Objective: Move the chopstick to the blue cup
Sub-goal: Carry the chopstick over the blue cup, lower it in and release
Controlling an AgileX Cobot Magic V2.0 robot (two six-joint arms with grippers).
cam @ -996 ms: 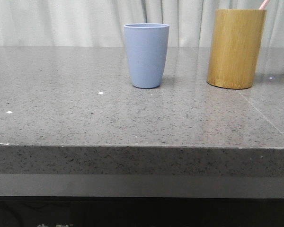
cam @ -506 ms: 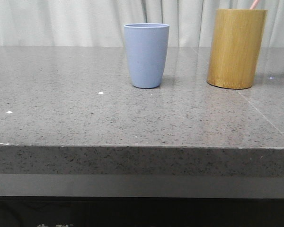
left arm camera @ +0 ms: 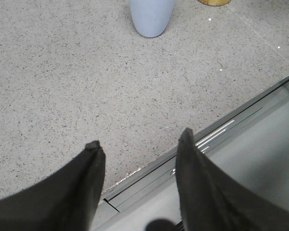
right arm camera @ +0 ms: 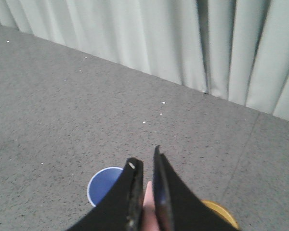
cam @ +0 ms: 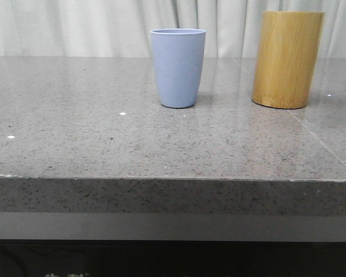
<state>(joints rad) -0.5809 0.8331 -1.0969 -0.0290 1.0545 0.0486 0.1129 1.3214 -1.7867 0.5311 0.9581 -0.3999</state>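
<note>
The blue cup (cam: 177, 68) stands upright at the middle of the grey stone table (cam: 104, 144). From above, the right wrist view shows its open mouth (right arm camera: 103, 185). My right gripper (right arm camera: 145, 156) hangs high over the cups, shut on the pale pink chopstick (right arm camera: 148, 202), which shows as a short length between the two fingers. The chopstick's lower part is hidden behind them. My left gripper (left arm camera: 139, 138) stands open and holds nothing, over the table's front edge, well short of the blue cup (left arm camera: 151, 17).
A taller tan bamboo holder (cam: 287, 59) stands to the right of the blue cup, its rim (right arm camera: 221, 214) beside my right fingers. A pale curtain (cam: 75, 26) hangs behind the table. Metal rails (left arm camera: 212, 139) run below the front edge.
The pink chopstick tip that stuck up over the bamboo holder's rim shifted left and then left the front view at the top.
</note>
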